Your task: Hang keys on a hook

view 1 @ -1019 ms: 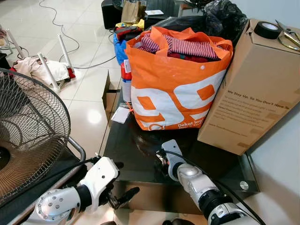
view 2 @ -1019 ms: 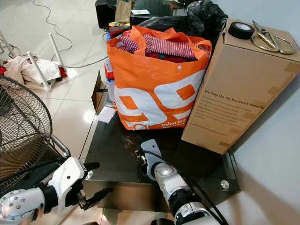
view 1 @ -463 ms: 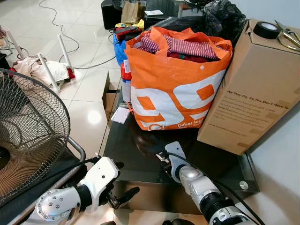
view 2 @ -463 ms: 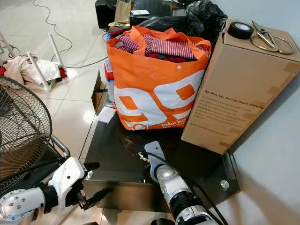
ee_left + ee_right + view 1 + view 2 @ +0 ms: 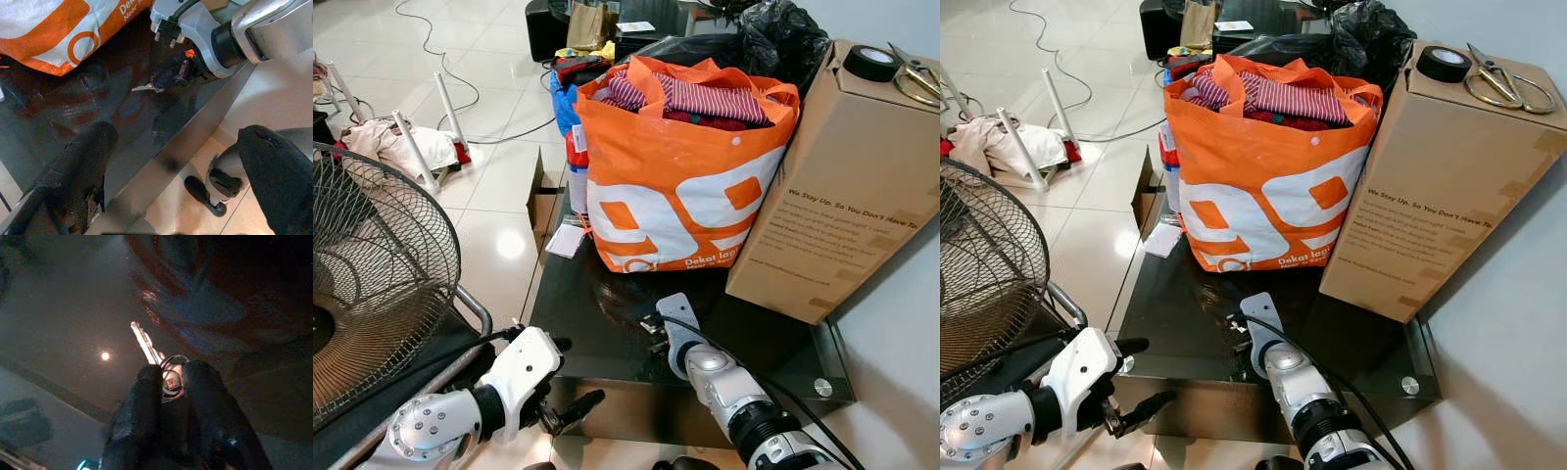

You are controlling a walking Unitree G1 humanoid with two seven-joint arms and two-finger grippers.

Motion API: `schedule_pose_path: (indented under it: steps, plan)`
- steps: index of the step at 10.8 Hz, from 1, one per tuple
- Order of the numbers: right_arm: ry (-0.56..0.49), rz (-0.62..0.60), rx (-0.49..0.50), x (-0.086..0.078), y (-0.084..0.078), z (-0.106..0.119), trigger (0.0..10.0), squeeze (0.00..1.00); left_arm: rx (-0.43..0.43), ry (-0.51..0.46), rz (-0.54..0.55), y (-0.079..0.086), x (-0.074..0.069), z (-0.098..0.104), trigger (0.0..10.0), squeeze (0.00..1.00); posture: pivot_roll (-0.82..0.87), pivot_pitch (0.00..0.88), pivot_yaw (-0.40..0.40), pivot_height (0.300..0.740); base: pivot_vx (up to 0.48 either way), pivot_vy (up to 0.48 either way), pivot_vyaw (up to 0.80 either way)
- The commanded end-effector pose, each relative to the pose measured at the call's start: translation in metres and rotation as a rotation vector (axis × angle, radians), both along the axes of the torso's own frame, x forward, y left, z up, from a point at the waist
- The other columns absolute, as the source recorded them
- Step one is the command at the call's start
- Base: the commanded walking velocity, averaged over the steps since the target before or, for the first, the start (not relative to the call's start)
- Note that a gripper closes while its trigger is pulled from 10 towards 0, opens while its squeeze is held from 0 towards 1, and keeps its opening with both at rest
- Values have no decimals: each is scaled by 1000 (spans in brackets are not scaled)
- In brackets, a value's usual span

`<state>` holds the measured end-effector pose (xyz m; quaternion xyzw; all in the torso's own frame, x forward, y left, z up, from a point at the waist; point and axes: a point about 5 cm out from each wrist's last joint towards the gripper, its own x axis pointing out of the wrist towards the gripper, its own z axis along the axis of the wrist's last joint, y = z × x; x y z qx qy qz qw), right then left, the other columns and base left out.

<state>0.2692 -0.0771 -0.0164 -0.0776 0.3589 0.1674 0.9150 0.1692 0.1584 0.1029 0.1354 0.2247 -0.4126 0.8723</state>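
Observation:
A silver key on a small ring sticks out from between the black fingers of my right gripper, which is shut on the ring. The gripper hangs just above the dark glass table, near its front edge and in front of the orange bag. In the left wrist view the same key points sideways below the right wrist. My left gripper stands open and holds nothing, low beside the table's front left corner; its fingers are spread wide.
An orange shopping bag full of clothes stands on the table. A tall cardboard box to its right carries a tape roll and scissors. A fan grille stands at the left. Clothes and cables lie on the tiled floor.
My right wrist has shifted slightly rightward over the table with the key still held. The left arm has not moved.

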Motion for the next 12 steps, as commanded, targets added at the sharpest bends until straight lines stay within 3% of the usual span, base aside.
schedule_pose_path:
  steps: [1,8,9,12]
  plan:
    - [-9,-33,-12,2,-6,0,0,0,8,-4,-3,0,2,-1,10000,0,62,32,-51,740,0,0,0]
    - [-24,-68,-55,4,-14,0,118,0,14,-8,-4,0,1,-1,10000,0,63,33,-52,740,0,0,0]
    - [-31,-65,-40,4,-12,1,10000,1000,14,-7,-5,0,1,-1,10000,0,62,35,-52,740,0,0,0]
    - [-39,-54,-41,4,-10,3,10000,1000,16,-7,-5,0,2,-1,10000,0,62,36,-50,740,0,0,0]
